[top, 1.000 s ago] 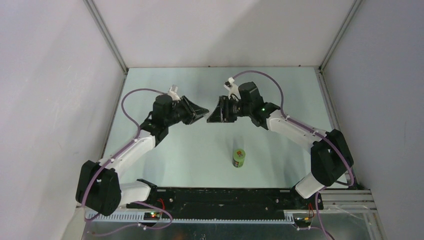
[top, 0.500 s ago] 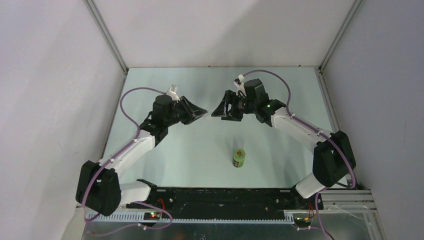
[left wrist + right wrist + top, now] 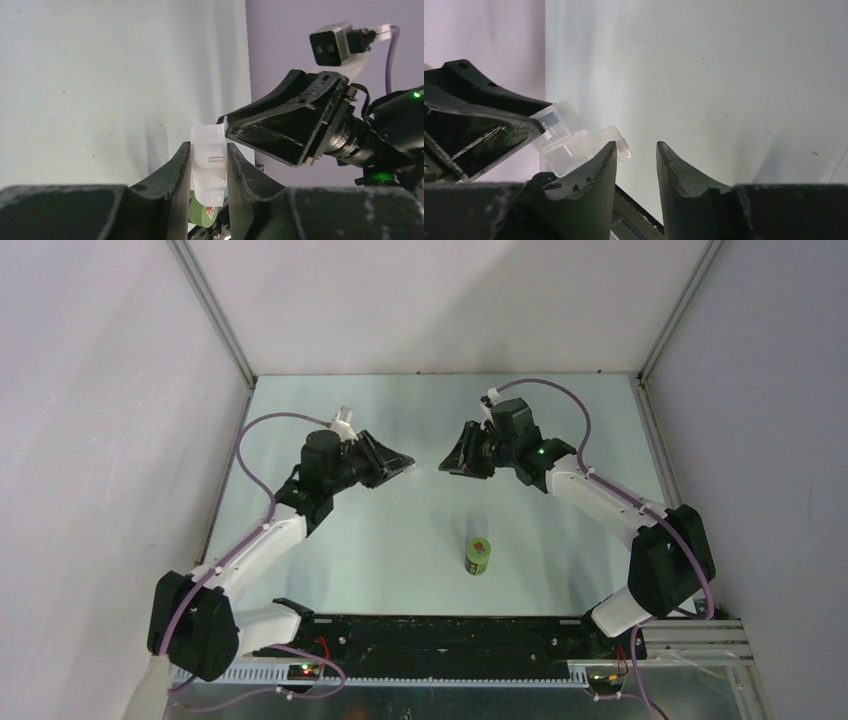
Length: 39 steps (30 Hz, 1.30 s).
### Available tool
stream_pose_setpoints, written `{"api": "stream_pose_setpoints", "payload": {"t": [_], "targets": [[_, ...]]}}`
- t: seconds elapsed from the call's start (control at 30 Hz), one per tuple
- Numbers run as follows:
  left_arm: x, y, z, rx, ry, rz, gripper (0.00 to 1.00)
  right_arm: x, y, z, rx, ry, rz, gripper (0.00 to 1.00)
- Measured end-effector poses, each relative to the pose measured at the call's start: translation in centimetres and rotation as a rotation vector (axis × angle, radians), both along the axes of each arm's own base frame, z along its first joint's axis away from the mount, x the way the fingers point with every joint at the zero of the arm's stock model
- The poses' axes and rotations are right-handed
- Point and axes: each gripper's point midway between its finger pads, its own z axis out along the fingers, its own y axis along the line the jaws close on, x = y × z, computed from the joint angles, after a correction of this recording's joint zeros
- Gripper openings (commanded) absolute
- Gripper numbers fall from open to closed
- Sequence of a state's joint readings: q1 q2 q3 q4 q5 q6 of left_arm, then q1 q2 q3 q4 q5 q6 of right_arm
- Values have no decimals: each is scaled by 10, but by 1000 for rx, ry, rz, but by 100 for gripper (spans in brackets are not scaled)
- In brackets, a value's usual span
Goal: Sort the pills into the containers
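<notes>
A small clear two-compartment plastic box [image 3: 209,142] is being gripped above the pale table [image 3: 400,540] by the left gripper [image 3: 209,155]. The right gripper [image 3: 636,150], narrowly parted and empty, is being held just beside it. No pills are being seen; the green cylindrical bottle [image 3: 478,557] is standing apart. Sorting is being judged barely begun.

Robot arms: two, left arm [image 3: 262,537] and right arm [image 3: 592,496]
Grippers: two, left gripper [image 3: 407,467] and right gripper [image 3: 446,464]
Clear two-compartment box [image 3: 210,162]: one
Green bottle [image 3: 478,557]: one
Pills: none seen
</notes>
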State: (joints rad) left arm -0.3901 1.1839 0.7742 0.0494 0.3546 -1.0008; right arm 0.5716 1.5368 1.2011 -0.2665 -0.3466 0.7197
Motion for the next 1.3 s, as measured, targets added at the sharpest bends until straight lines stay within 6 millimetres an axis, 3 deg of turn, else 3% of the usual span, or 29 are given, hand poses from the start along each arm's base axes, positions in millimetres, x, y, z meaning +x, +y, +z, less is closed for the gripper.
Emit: {"api": "stream_pose_setpoints", "payload": {"t": [0.13, 0.3, 0.47, 0.73, 0.87, 1.1, 1.2, 1.23, 1.3], "targets": [[-2, -2, 6, -9, -23, -15, 0, 1, -2, -4, -25, -4, -16, 40], [-2, -2, 7, -10, -28, -17, 0, 1, -3, -1, -21, -14, -2, 63], [-2, -1, 6, -3, -31, -18, 0, -6, 4, 17, 49, -69, 91, 66], [-4, 0, 8, 18, -58, -31, 0, -25, 20, 39, 202, -141, 233, 51], [-5, 0, 10, 22, -69, -38, 0, -26, 24, 45, 228, -166, 258, 42], [-8, -2, 12, 16, -80, -61, 0, -24, 26, 41, 229, -165, 265, 32], [-8, -3, 13, 13, -86, -64, 0, -21, 26, 35, 220, -154, 259, 16], [-8, -3, 13, 12, -87, -64, 6, -20, 26, 33, 216, -151, 256, 12], [-8, -3, 13, 11, -90, -64, 29, -18, 26, 29, 204, -148, 244, 1]]}}
